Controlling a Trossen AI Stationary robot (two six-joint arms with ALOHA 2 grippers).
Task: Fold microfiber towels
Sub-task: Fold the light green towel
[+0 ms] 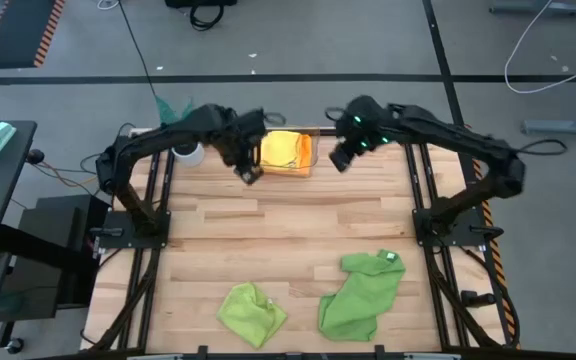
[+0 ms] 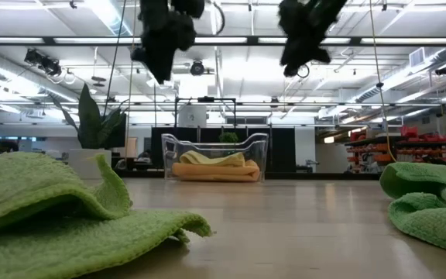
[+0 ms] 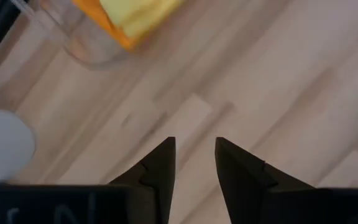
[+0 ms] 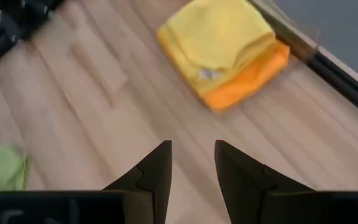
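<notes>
Hovering above the far end of the worktop (image 1: 288,230), left pincer (image 1: 249,172) and right pincer (image 1: 340,158) both spread with a narrow gap, holding nothing. Flanking a clear bin (image 2: 216,157) with yellow towel (image 1: 282,149) stacked folded on orange towel (image 4: 253,78), likely finished. Leaving lime-green towel (image 1: 252,312) and mid-green towel (image 1: 364,296) crumpled at the near edge, awaiting folding.

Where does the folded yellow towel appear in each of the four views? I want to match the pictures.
High view: yellow towel at the table's far edge, between both grippers.
Low view: far centre, inside the clear bin.
Left wrist view: only a corner at the upper edge.
Right wrist view: upper centre.
Shared landmark: the orange towel lying under it.
</notes>
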